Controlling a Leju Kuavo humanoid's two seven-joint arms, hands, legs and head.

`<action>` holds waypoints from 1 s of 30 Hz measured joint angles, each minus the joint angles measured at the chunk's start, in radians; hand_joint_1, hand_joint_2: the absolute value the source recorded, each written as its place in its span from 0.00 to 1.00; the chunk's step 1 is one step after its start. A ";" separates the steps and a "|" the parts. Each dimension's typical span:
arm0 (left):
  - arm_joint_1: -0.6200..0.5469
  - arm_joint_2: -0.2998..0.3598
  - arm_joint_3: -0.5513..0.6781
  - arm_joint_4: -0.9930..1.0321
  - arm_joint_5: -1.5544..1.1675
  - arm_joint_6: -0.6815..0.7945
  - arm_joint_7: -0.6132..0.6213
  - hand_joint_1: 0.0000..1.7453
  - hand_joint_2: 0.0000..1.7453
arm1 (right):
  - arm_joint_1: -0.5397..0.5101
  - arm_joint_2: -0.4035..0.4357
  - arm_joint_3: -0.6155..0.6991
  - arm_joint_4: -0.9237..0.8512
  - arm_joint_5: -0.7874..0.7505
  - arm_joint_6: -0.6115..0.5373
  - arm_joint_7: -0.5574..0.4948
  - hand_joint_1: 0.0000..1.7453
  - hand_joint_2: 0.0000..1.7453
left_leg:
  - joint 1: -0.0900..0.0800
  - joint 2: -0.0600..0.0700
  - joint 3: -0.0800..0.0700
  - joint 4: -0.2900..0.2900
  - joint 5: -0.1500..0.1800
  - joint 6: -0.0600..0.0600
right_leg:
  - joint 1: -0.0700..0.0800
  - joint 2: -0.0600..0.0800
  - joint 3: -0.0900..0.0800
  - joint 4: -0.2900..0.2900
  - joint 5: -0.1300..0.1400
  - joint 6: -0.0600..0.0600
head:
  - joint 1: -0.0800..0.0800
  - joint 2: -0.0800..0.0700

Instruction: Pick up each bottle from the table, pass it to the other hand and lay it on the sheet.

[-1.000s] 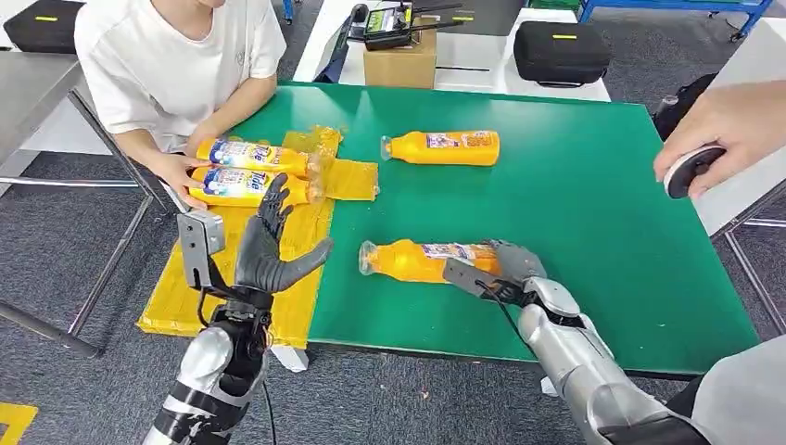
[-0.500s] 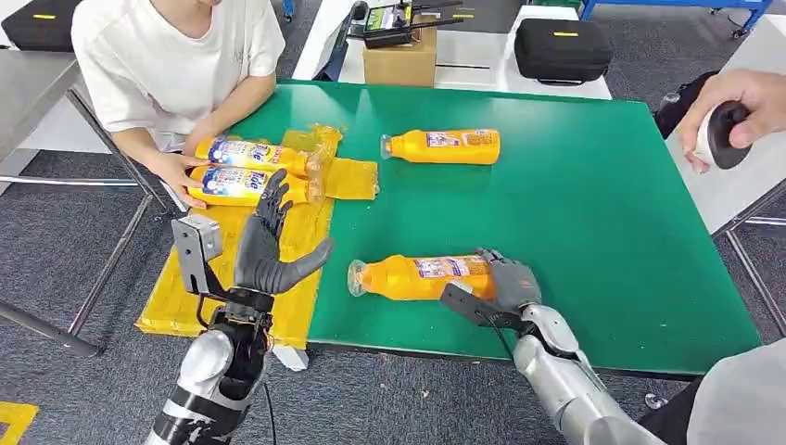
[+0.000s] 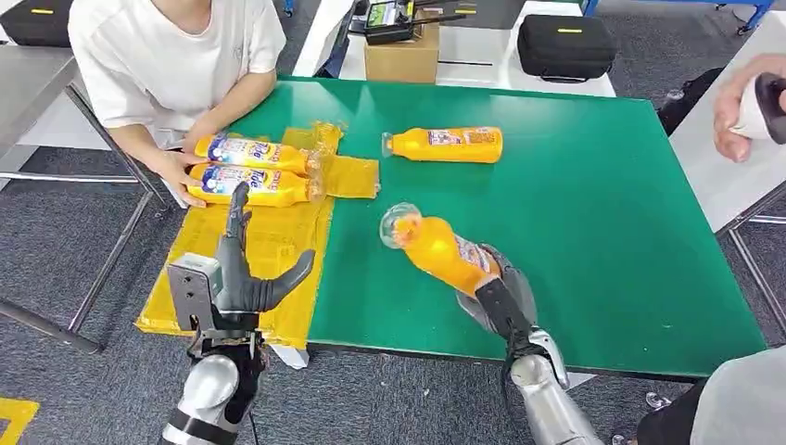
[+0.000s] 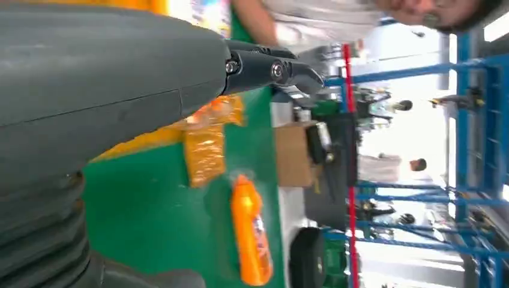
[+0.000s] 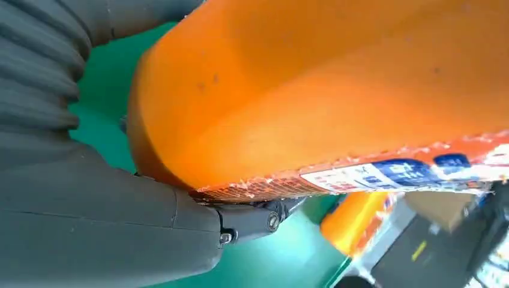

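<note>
Landmark: the yellow sheet (image 3: 278, 243), lying over the green table's (image 3: 593, 213) near-left corner.

Left hand (image 3: 243, 278) hovers over the sheet's near edge. Fingers spread, thumb out toward the table, nothing in it. Looks set to receive.

Two bottles (image 3: 248, 169) lie side by side on the sheet's far end, caps toward the table's middle. A person (image 3: 171, 56) sits beyond the sheet, one hand resting at the base of those two.

Right of the sheet, over bare green: the held bottle (image 3: 440, 250), lifted off the surface, cap end tilted up and toward the sheet. Right hand (image 3: 496, 297) grips it around the lower body near the base; in the right wrist view the fingers (image 5: 252, 222) wrap under the labelled side.

Farther from the sheet, toward the table's back: the far bottle (image 3: 445, 146), lying flat, cap toward the sheet, untouched.

Handling, my reading: plastic, orange liquid nearly full, so moderately heavy with weight along the whole length. Walls stiff enough to squeeze but smooth; the glossy label could slip. Held at the base, the cap end acts as a lever. The receiving hand would best take the free upper body just below the neck, clear of the other fingers.

Count: four bottles — two on the sheet, one in hand, one on the table. One sheet. Two robot hands.
</note>
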 measured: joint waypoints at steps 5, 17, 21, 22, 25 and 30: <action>0.080 -0.001 0.025 -0.003 -0.007 0.016 -0.028 0.00 1.00 | 0.076 0.027 -0.077 -0.149 -0.108 0.018 -0.030 1.00 1.00 | 0.000 0.000 -0.002 0.000 0.000 0.000 | 0.000 0.000 -0.002 0.000 0.000 0.000 | 0.000 0.000; 0.149 0.000 0.024 -0.032 -0.021 -0.096 0.005 0.00 1.00 | 0.148 0.059 -0.124 -0.311 -0.190 0.043 -0.046 1.00 1.00 | 0.000 -0.001 -0.002 0.000 0.000 0.000 | 0.000 0.000 -0.002 0.000 0.000 0.000 | 0.000 0.000; 0.189 0.017 -0.022 -0.031 -0.005 -0.269 0.030 0.00 1.00 | 0.175 0.064 -0.122 -0.348 -0.197 0.095 -0.034 1.00 1.00 | 0.000 0.000 -0.002 0.000 0.000 0.000 | 0.000 0.000 -0.002 0.000 0.000 0.000 | 0.000 0.000; 0.197 0.021 -0.040 -0.030 -0.023 -0.290 0.017 0.00 1.00 | 0.183 0.064 -0.115 -0.355 -0.177 0.107 -0.026 1.00 1.00 | 0.000 0.000 -0.002 0.000 0.000 0.000 | 0.000 0.000 -0.002 0.000 0.000 0.000 | 0.000 0.000; 0.208 0.031 -0.100 -0.029 -0.031 -0.333 -0.009 0.00 1.00 | 0.199 0.064 -0.069 -0.364 -0.098 0.130 -0.009 1.00 1.00 | 0.000 0.000 -0.003 0.000 -0.001 0.000 | 0.000 0.000 -0.003 0.000 0.000 0.000 | 0.000 0.000; 0.203 0.030 -0.147 -0.029 0.037 -0.393 -0.011 0.00 1.00 | 0.221 0.082 0.040 -0.360 -0.050 0.152 -0.006 1.00 1.00 | 0.001 0.000 -0.003 0.000 -0.001 0.000 | 0.000 0.000 -0.004 0.000 -0.001 0.000 | 0.000 0.000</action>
